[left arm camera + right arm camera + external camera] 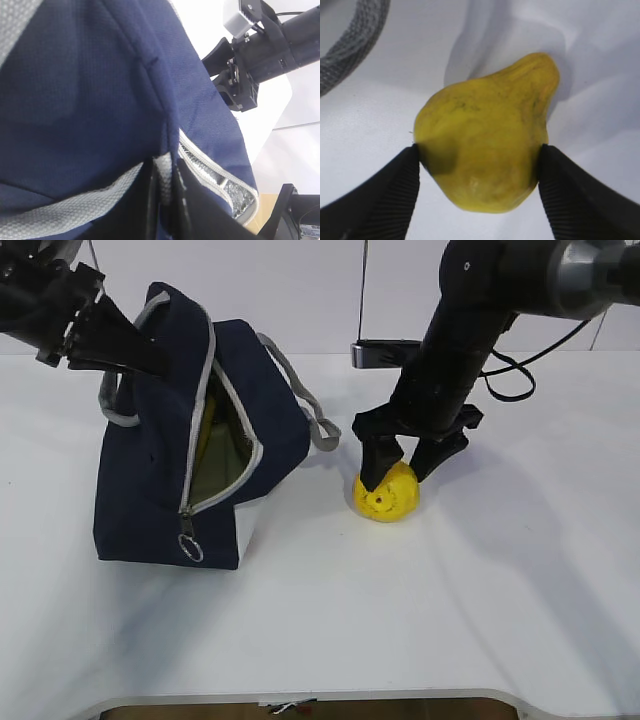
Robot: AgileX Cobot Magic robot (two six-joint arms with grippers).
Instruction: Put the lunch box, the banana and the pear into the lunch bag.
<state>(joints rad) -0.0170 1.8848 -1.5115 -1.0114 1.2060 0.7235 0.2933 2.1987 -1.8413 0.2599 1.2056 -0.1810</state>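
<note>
1. The lunch bag stands on the white table at the left of the exterior view, a boxy navy bag leaning a little to the right, with a white panel low on its near side.
2. Its grey zipper is open along the side facing the camera, and the metal ring pull hangs at the lower end of the track.
3. Through the gap an olive-green lining shows, with a strip of yellow just inside the left edge of the opening; what that yellow thing is cannot be told.
4. The left gripper reaches in from the upper left and grips the top edge of the bag; in the left wrist view its fingers pinch the grey trim and navy fabric between them.
5. A grey webbing handle loops out from the bag's right side toward the pear.
6. The pear rests on the table just right of the bag, apart from it.
7. The right gripper comes down over the pear; in the right wrist view both ribbed pads touch the fruit's flanks, closed around its widest part.
</note>
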